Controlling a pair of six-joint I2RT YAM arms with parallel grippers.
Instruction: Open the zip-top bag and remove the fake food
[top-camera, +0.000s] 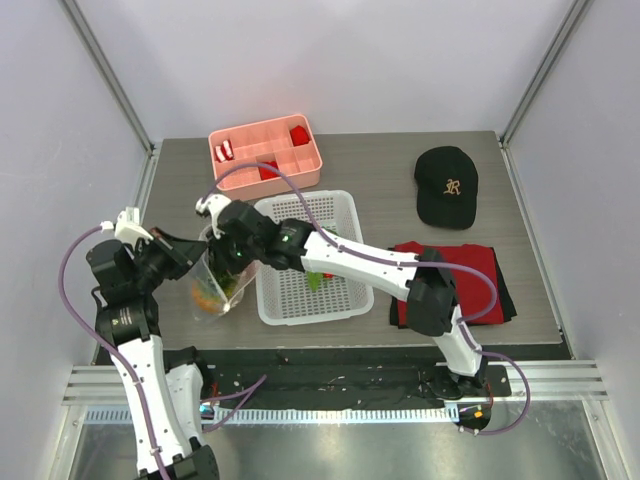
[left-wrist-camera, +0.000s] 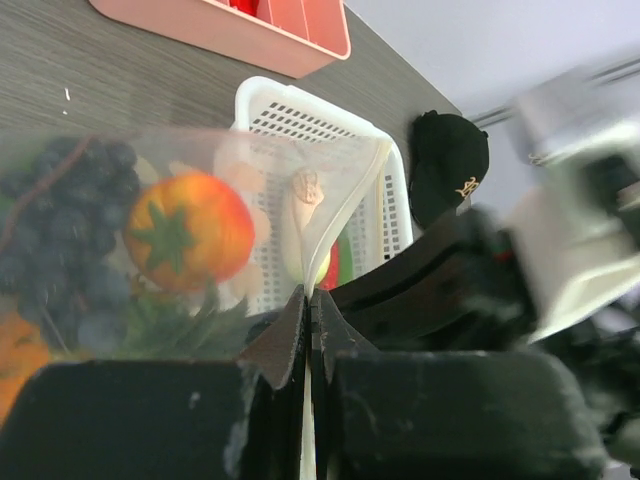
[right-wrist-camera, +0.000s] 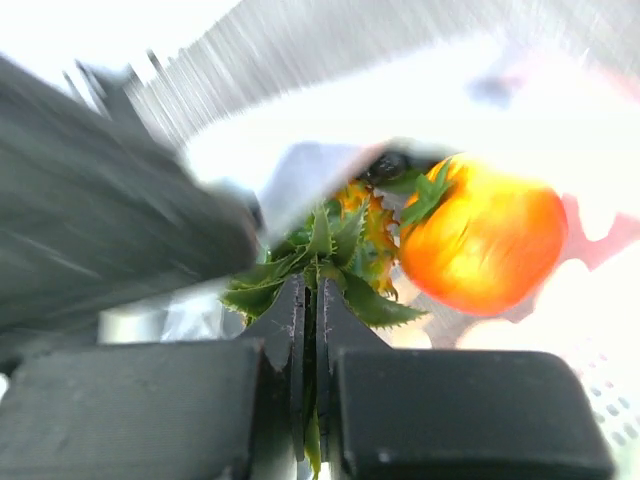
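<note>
Top camera looks down; both close wrist cameras share the tomato (left-wrist-camera: 187, 243)

"What's the zip-top bag (left-wrist-camera: 100, 150) made of?"

"Thin clear plastic, glossy and crinkled. The fake food (left-wrist-camera: 190, 232) inside is smooth plastic, with a shine on the orange piece."

"And the table (top-camera: 380, 165)?"

"Matt grey wood grain. The basket (top-camera: 335, 215) is white perforated plastic and the tray (top-camera: 300, 172) is smooth pink plastic."

"The cap (top-camera: 446, 186)?"

"Matt black cloth with a stitched emblem. The left gripper (left-wrist-camera: 308, 310) has matt black fingers (left-wrist-camera: 150, 420), faintly scuffed."
</note>
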